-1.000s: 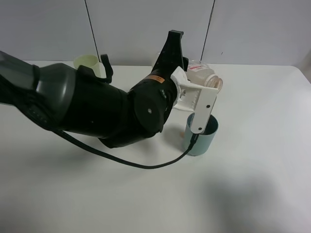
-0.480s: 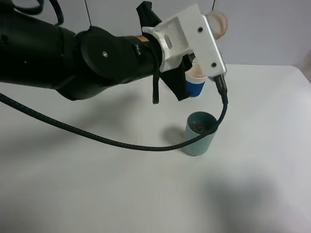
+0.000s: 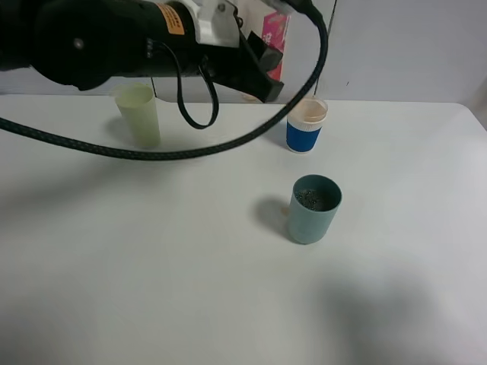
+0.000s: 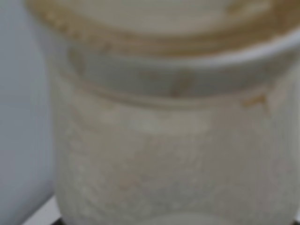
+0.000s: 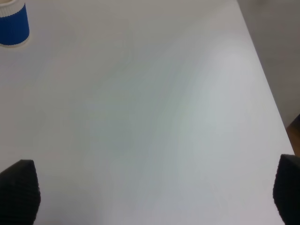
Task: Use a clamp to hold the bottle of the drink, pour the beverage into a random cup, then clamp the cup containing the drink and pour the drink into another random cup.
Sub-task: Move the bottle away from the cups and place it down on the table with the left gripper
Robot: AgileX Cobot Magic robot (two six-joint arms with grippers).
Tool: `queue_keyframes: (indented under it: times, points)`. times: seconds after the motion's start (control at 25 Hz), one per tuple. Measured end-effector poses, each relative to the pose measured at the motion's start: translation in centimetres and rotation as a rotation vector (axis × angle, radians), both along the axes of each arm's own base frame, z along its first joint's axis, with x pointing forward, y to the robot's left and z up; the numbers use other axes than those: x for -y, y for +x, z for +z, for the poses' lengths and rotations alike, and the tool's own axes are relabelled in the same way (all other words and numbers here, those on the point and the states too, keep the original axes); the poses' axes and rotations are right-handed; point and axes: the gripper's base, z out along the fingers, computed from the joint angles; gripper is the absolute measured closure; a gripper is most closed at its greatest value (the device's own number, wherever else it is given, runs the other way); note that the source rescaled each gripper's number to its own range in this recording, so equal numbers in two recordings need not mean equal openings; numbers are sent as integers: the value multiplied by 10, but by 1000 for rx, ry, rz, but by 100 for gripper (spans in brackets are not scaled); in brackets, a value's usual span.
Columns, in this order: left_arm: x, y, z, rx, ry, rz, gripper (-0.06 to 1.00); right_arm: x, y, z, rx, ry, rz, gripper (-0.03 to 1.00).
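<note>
My left gripper (image 3: 262, 57) is shut on the drink bottle (image 3: 275, 32), held high above the table's back edge; its pink label shows. In the left wrist view the pale, translucent bottle (image 4: 168, 140) fills the frame, blurred. A teal cup (image 3: 313, 209) with dark drink inside stands mid-table. A blue-and-white cup (image 3: 307, 126) stands behind it and shows in the right wrist view (image 5: 12, 26). A pale green cup (image 3: 138, 114) stands at the back left. My right gripper (image 5: 152, 197) is open over bare table, its fingertips (image 5: 18, 190) wide apart; it is out of the exterior view.
The white table (image 3: 152, 266) runs to a right edge (image 5: 267, 93). My left arm and its black cable (image 3: 183, 148) hang over the back of the table, above the pale green cup.
My left arm has lifted the bottle away from above the teal cup and swung it up and back. The teal cup, blue cup and green cup have not moved.
</note>
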Motion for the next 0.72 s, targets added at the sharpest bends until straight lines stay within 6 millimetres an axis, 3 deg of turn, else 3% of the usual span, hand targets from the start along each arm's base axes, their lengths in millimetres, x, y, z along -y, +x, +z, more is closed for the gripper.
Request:
queue_keyframes:
  times: [0.28,0.72]
  points:
    - [-38,1,9,-62,-20,75,94,0,0,0,0,0,0,-3]
    - [-141,-21,-34,-131,-117,338,94,0,0,0,0,0,0,-3]
